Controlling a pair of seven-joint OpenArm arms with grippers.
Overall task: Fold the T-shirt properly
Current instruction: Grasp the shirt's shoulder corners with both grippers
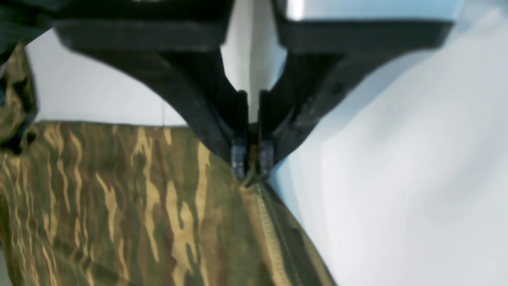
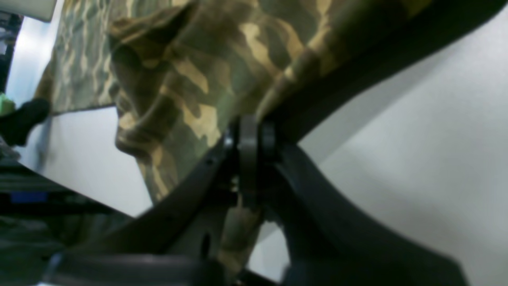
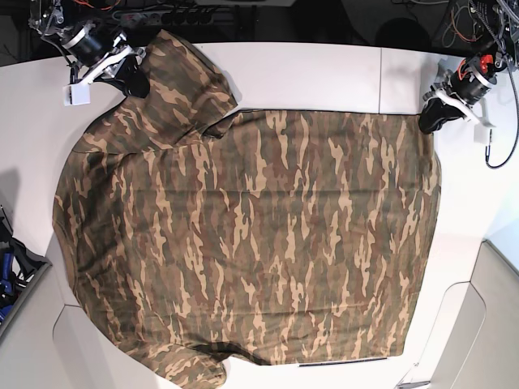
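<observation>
The camouflage T-shirt point(image 3: 243, 235) lies spread over most of the white table point(image 3: 308, 73). A sleeve point(image 3: 190, 73) bunches at the back left. My left gripper point(image 1: 252, 163) is shut on the shirt's hem corner point(image 1: 258, 190); in the base view it point(image 3: 431, 119) sits at the shirt's back right corner. My right gripper point(image 2: 249, 139) is shut on the shirt's cloth point(image 2: 190, 91); in the base view it point(image 3: 134, 81) holds the shirt at the back left by the sleeve.
Cables point(image 3: 146, 12) and dark gear run along the table's back edge. The table's right edge point(image 3: 486, 235) and a seam point(image 3: 380, 77) show. A blue object point(image 3: 6, 271) lies off the left edge. Bare tabletop lies behind the shirt.
</observation>
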